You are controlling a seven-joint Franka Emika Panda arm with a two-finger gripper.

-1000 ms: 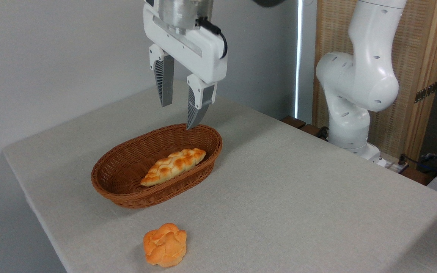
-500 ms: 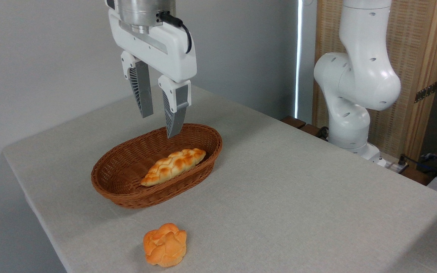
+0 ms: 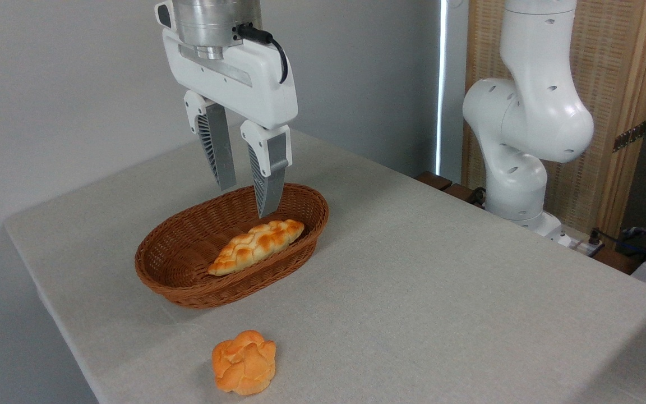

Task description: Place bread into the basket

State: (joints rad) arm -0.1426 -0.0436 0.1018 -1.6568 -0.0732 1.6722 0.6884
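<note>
Tool (image 3: pixel 245 201) of mine hangs over the back half of the basket (image 3: pixel 177 283) with its two fingers spread all the way and nothing between them. Bread (image 3: pixel 255 246) is lying slantwise inside the basket, but the job doesn't look done to me yet. If I had to grab it again I'd pinch across the fat middle, not the pointy ends; my guess is it's light, with a bumpy crust that grips fine.
</note>
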